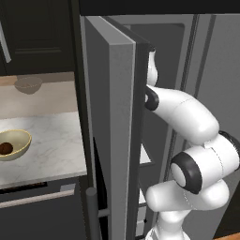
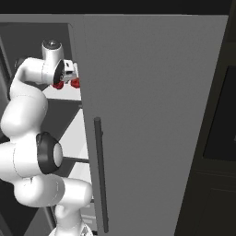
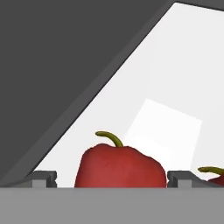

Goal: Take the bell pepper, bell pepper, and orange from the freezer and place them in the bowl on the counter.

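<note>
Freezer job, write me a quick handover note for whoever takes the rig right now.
Tool: open, holding nothing, inside the freezer at a white shelf, its tips either side of a bell pepper.
Second bell pepper: on the same shelf, just beside the first, at the edge of the hand view. From the right base view both show as red lumps by the tool.
Orange: already in the bowl on the counter.
Freezer door: open.
Done: orange delivered.
Left: close on the near pepper, carry it to the bowl, then fetch the other.
</note>
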